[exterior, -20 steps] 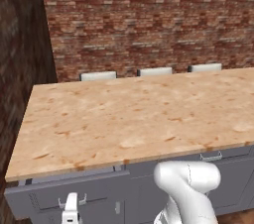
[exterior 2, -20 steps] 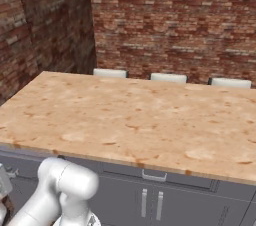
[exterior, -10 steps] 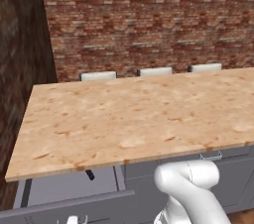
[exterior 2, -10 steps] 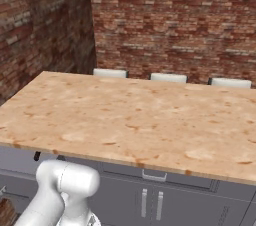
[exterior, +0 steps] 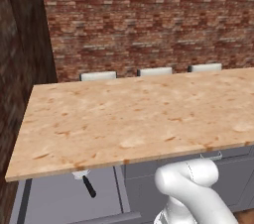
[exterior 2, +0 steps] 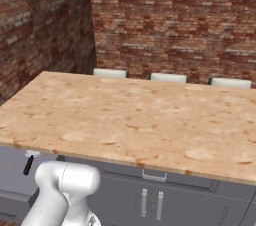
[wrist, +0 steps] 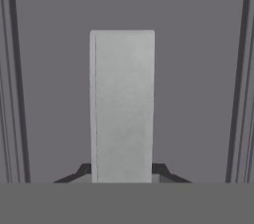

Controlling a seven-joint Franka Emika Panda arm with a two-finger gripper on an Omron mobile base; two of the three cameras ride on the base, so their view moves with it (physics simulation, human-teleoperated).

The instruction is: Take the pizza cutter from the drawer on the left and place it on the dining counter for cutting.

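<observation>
The grey drawer [exterior: 54, 203] under the left end of the dining counter [exterior: 134, 119] stands pulled out toward me. Inside it lies the pizza cutter [exterior: 88, 185], black handle pointing at me, its pale wheel half hidden beneath the counter edge. From the right base view the cutter [exterior 2: 28, 164] lies in the drawer [exterior 2: 11, 177] just left of my white arm. In the hand view my gripper [wrist: 121, 173] is shut on the drawer's silver bar handle [wrist: 122, 104], one dark fingertip on each side of it.
Three white seat tops [exterior: 155, 71] line the counter's far edge before a brick wall [exterior: 149, 20]. Another drawer with a bar handle [exterior 2: 154, 175] and doors with vertical handles [exterior 2: 143, 202] sit to the right. A dark brick wall [exterior: 20, 69] closes the left side.
The drawer has slid out toward me from slightly open to wide open, uncovering the pizza cutter. My arm has drawn back with the handle.
</observation>
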